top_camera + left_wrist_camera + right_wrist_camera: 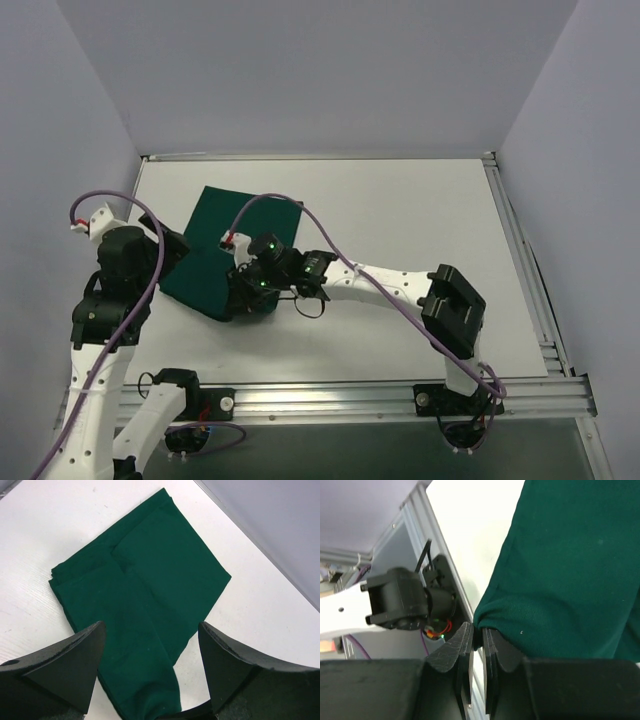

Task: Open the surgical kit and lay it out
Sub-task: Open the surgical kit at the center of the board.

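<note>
1. The dark green cloth wrap lies folded on the left half of the white table, between your two arms; no tray or instruments show, so whatever it holds is hidden inside.
2. Your right gripper is pressed together on a rolled fold at the wrap's near corner, pinching cloth only; your left gripper hovers spread wide over the wrap, holding nothing.
3. Expect soft, limp fabric that drapes and drags rather than lifting flat; several layers may come up together.
4. Take a single outer edge or corner, not the thick middle; pull low and slowly, since any steel contents could slide out.
</note>
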Robot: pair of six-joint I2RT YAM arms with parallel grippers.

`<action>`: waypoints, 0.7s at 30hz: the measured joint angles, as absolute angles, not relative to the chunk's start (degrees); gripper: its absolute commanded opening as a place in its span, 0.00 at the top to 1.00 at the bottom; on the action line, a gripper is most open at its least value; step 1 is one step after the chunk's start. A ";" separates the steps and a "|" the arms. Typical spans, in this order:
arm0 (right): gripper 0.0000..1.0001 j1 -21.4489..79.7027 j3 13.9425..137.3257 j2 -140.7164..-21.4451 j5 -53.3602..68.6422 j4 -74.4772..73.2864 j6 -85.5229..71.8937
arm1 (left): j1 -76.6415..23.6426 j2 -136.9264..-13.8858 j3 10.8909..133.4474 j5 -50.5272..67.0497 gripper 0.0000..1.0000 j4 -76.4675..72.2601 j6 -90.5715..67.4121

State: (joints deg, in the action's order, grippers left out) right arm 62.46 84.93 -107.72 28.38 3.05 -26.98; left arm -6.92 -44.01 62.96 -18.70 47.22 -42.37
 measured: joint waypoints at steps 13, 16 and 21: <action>0.63 68.42 70.87 -106.59 27.88 3.86 -30.81 | -6.92 -42.04 63.48 -19.31 0.17 49.17 -42.22; 0.57 68.71 70.35 -104.95 27.79 3.95 -31.03 | -6.92 -42.44 63.48 -19.31 0.17 49.17 -41.76; 0.57 67.79 70.48 -99.79 25.63 2.68 -30.30 | -6.92 -42.59 63.48 -19.33 0.17 49.15 -41.04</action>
